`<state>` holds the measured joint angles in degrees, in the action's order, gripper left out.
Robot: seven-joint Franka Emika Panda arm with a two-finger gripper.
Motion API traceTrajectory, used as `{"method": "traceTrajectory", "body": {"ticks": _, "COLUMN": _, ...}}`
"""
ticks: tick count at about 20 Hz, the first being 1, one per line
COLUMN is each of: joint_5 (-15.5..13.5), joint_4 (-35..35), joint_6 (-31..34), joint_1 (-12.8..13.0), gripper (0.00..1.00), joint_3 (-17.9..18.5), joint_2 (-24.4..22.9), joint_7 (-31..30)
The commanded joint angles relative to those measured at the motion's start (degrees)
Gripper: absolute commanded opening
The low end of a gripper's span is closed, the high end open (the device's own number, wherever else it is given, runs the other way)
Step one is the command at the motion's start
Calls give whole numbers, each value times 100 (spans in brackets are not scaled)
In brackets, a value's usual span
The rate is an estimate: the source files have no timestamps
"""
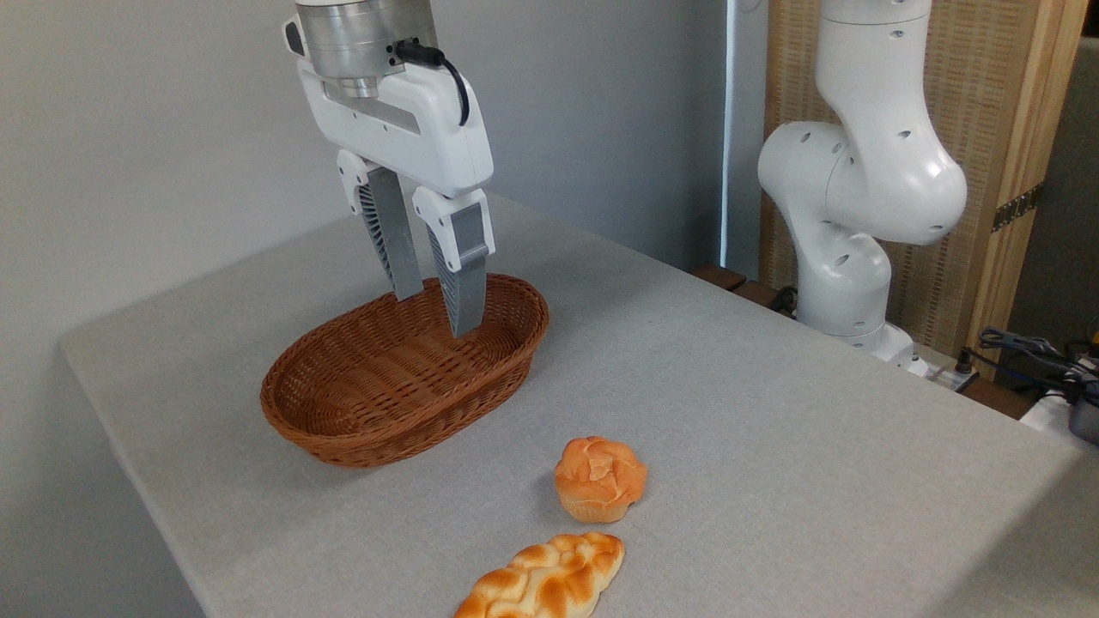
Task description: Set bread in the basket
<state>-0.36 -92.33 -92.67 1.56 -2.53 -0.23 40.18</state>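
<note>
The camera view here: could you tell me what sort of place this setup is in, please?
Probably a robotics lab or test bench, not a kitchen: a white robot arm mounted beside a plain grey table, loose cables at the right edge, and only a basket and bread laid out like props.

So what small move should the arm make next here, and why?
Probably travel toward the bun. The gripper hangs open and empty over the basket, which holds nothing, while the bun sits on the table beside the braided loaf.
</note>
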Motion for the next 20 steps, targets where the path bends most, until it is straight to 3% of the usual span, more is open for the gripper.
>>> {"method": "traceTrajectory", "body": {"ticks": 1, "joint_5": 10, "joint_4": 57, "joint_6": -5, "joint_1": 11, "gripper": 100, "joint_3": 42, "joint_2": 14, "joint_7": 60}}
{"method": "traceTrajectory", "body": {"ticks": 14, "joint_5": 1, "joint_4": 5, "joint_6": 12, "joint_1": 3, "gripper": 100, "joint_3": 42, "joint_2": 14, "joint_7": 78}}
{"method": "traceTrajectory", "body": {"ticks": 20, "joint_5": 18, "joint_4": -425, "joint_6": 109, "joint_1": -6, "gripper": 100, "joint_3": 50, "joint_2": -214, "joint_7": 156}}
